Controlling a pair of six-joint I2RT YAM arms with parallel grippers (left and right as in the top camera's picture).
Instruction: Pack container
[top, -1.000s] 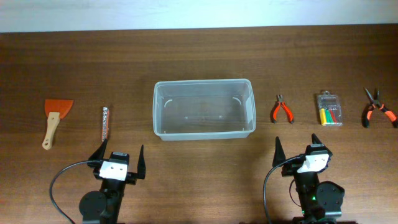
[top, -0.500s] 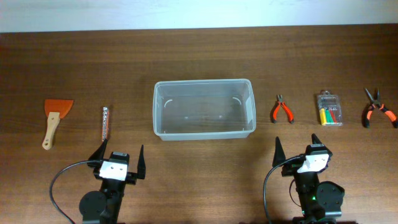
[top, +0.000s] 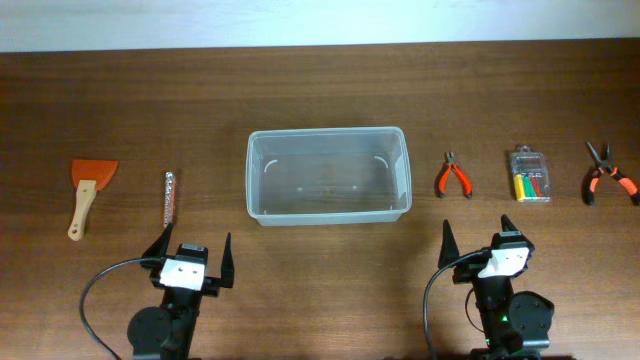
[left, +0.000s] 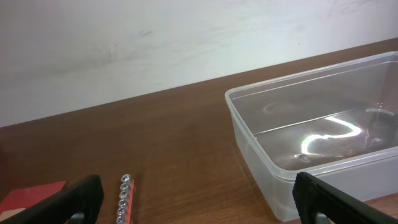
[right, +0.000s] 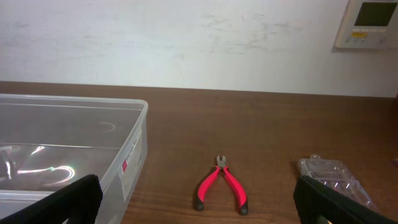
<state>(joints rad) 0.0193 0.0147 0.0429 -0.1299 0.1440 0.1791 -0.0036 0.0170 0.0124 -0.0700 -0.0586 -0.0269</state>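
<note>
Nothing has moved. Container (top: 328, 175) empty; scraper (top: 88, 185), bits (top: 168, 198) at nine o'clock, cutters (top: 453, 177), case (top: 527, 175), pliers (top: 605, 173) at three, all unpacked. Left tool (top: 196, 245) and right tool (top: 485, 245) gape open, empty.

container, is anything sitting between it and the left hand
Nothing visible. Only bare table lies between the open left hand and the container; the metal bit strip lies off to the left, clear of that path.

A dark brown wooden worktop (top: 320, 110) runs up to a white, faintly scuffed wall (top: 320, 20) at the far side. A pale control panel (right: 370, 23) hangs on it, far right.
</note>
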